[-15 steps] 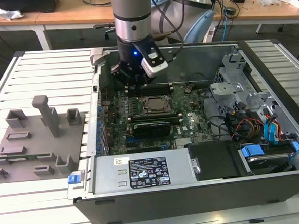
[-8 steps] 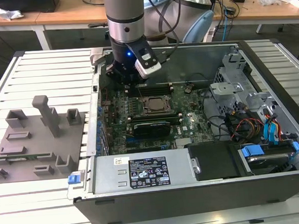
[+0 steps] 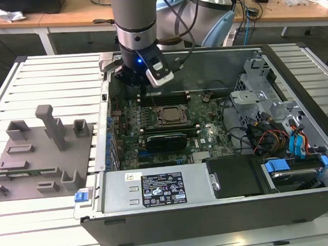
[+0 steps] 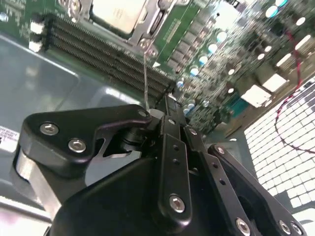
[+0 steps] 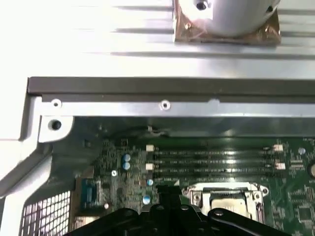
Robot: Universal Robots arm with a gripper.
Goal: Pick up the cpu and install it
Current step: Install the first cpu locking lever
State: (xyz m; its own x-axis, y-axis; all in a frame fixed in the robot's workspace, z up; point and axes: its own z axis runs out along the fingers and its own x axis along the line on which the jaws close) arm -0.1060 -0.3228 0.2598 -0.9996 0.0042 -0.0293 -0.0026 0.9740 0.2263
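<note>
Grey cylindrical arm (image 3: 136,16), black wrist ring (image 3: 138,51), blue light (image 3: 140,61), perhaps a white camera (image 3: 161,73), black gripper (image 4: 168,102), silver screws (image 4: 178,202)

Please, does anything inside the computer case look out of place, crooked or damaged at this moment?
Nothing looks spilled or broken. The cpu lies flat within the socket frame. The one oddity: a thin metal rod stands up between the socket frame and the gripper; I cannot tell what it is.

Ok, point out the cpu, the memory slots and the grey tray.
cpu (image 4: 117,12): second wrist view, on its shiny metal top.
memory slots (image 5: 216,161): first wrist view, midway along one slot.
grey tray (image 3: 44,161): exterior view, on a bare patch of its surface.
</note>
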